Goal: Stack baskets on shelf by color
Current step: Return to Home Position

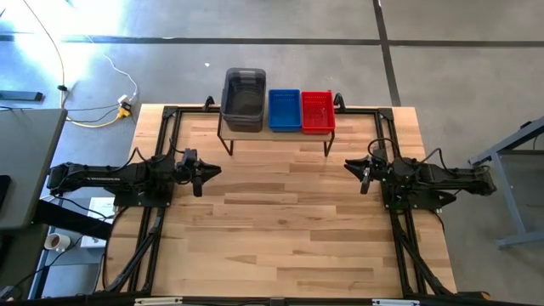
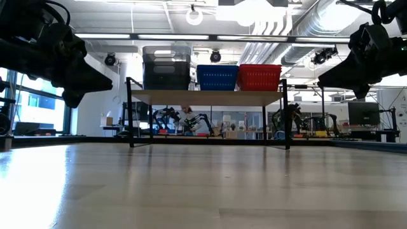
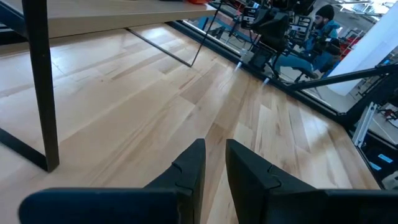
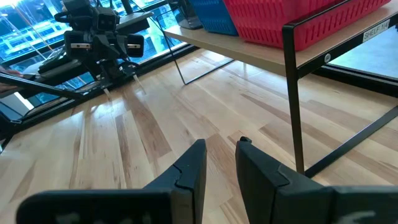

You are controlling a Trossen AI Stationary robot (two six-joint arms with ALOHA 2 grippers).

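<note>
Table [image 1: 280,212], shelf [image 1: 280,134], baskets [image 1: 285,110] atop (grey, blue, red)

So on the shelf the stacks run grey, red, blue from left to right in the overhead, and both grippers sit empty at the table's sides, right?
No: the high view shows the order on the shelf as grey stack, blue stack, red stack, left to right. The left gripper and right gripper do sit empty at the sides.

We count one shelf [image 1: 276,133], one grey stack [image 1: 245,99], one blue stack [image 1: 285,110], one red stack [image 1: 318,110], one left arm [image 1: 110,176], one right arm [image 1: 435,178].
</note>
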